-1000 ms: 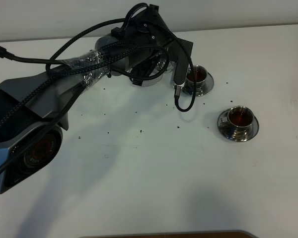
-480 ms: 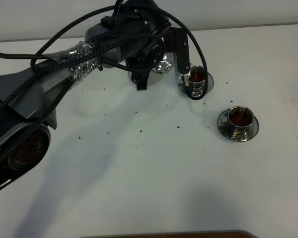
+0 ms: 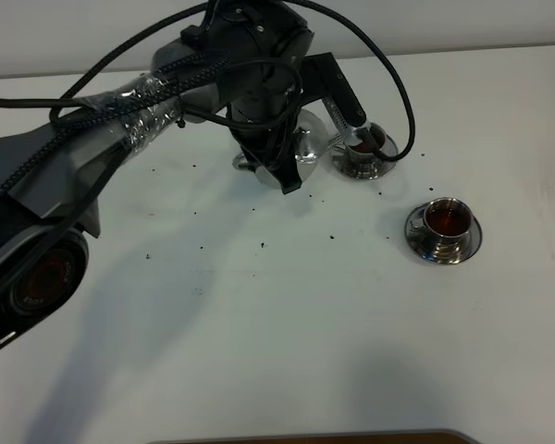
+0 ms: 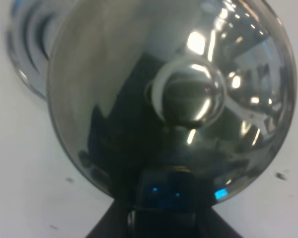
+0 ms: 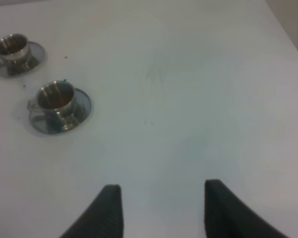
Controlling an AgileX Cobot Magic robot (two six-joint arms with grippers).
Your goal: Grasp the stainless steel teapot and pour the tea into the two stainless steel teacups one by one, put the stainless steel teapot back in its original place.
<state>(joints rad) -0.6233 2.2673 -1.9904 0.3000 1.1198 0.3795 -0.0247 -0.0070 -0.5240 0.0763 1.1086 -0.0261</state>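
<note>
I've got the stainless steel teapot (image 4: 174, 94) in the left fingers (image 3: 282, 171), part-closed on it near the worktop's far edge, lid knob straight below the wrist cam. Spout runs toward the far teacup (image 3: 365, 146), just beside. Both cups, incl. the near teacup (image 3: 444, 222), look full. Right fingers (image 5: 161, 208) spread, empty, well apart from it all.

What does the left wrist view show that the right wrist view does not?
Only the left wrist view shows the teapot: its mirror lid and round knob fill the frame from above, with dark specks on the table beside it. Only the right wrist view shows both teacups on saucers, the nearer cup and the farther cup, plus the right gripper open and empty. Both show the same white table.
</note>
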